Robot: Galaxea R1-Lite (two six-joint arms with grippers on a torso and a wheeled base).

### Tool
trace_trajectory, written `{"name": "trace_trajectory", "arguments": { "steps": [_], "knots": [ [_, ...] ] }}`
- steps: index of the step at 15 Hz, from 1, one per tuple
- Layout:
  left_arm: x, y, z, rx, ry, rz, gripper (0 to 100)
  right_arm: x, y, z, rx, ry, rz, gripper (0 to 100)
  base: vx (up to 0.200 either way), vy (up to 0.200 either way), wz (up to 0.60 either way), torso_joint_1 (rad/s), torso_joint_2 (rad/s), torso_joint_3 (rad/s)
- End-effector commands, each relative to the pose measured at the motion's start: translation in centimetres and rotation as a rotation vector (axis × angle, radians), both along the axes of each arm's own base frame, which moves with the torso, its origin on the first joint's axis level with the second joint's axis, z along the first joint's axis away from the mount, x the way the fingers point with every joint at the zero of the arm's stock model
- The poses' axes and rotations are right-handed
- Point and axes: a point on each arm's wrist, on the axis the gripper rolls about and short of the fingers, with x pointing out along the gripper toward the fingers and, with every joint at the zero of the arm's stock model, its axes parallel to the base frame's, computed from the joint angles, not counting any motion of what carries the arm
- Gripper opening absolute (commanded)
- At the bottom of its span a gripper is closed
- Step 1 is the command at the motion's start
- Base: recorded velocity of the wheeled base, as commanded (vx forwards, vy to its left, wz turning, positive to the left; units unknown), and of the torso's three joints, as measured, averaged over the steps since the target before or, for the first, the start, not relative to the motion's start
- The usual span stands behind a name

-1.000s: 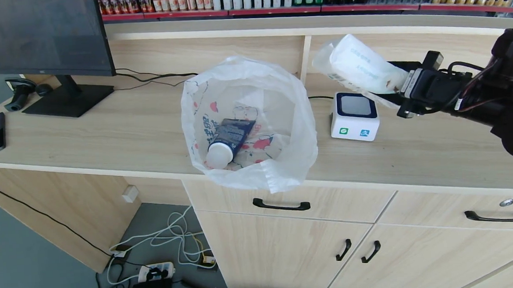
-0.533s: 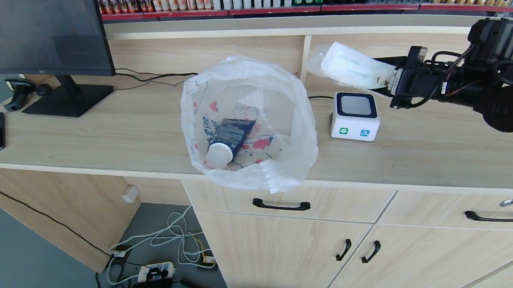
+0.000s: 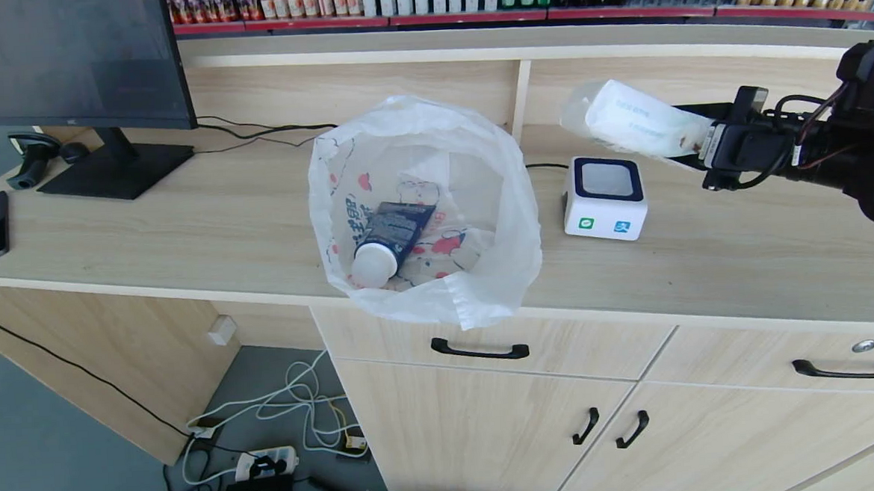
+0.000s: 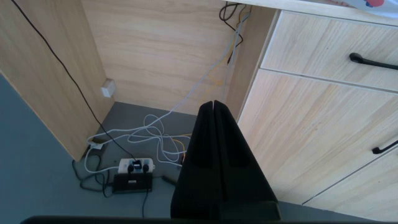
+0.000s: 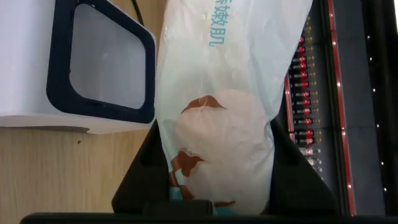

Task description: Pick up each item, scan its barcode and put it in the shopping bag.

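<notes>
Right arm stretches level across the counter, jaws pinching a pale soft packet, perhaps wipes, raised just behind the scanner beside the shopping bag. Left jaws hang low, pressed together.

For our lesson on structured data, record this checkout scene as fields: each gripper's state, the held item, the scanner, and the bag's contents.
right gripper: shut on white pouch, raised over the counter
white pouch: in the air near the scanner
scanner: white box, dark screen up, beside the bag
shopping bag: open, on the counter
bag contents: dark tube, white cap, lying down
left gripper: shut, low by the cabinet
</notes>
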Motion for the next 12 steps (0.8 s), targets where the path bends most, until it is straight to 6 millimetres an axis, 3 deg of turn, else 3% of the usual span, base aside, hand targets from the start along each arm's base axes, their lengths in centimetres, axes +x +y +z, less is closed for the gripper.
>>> {"name": "trace_trajectory", "arguments": {
  "steps": [1,9,12],
  "knots": [
    [0.0,0.0,0.0,0.0,0.0,0.0,0,-0.2,-0.9,0.0,-0.001,0.002,-0.025,0,0.0,0.0,0.0,0.0,0.0,0.0],
    [0.0,0.0,0.0,0.004,0.0,0.0,0,1.2,-0.8,-0.9,-0.016,-0.032,-0.021,0,0.0,0.0,0.0,0.0,0.0,0.0],
    [0.0,0.0,0.0,0.003,0.0,0.0,0,0.6,-0.7,-1.0,-0.035,-0.034,-0.029,0,0.0,0.0,0.0,0.0,0.0,0.0]
  ]
}}
